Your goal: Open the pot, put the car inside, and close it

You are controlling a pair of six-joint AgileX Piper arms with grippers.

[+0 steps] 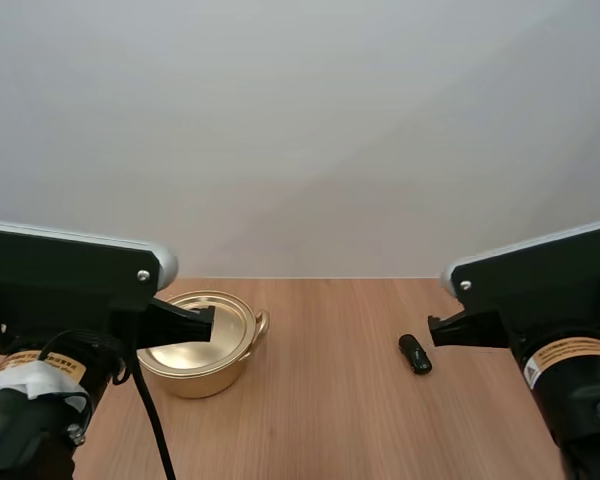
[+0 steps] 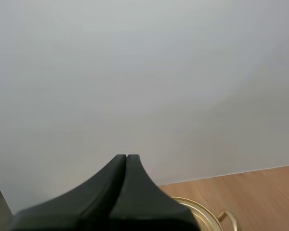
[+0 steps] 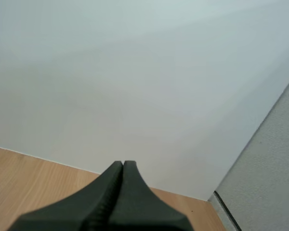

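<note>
both clenched on nothing, the left claw (image 1: 210, 321) hangs near the lidded pot (image 1: 195, 376) on the desk (image 1: 330, 410), the right claw (image 1: 432, 330) beside the dark car (image 1: 414, 354); a clumsy pinch could roll the car away or slide the pot

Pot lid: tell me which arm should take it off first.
Left, most likely. The left gripper, shut, hangs over the lid of the pot; the right gripper, also shut, is across the table by the car.
</note>
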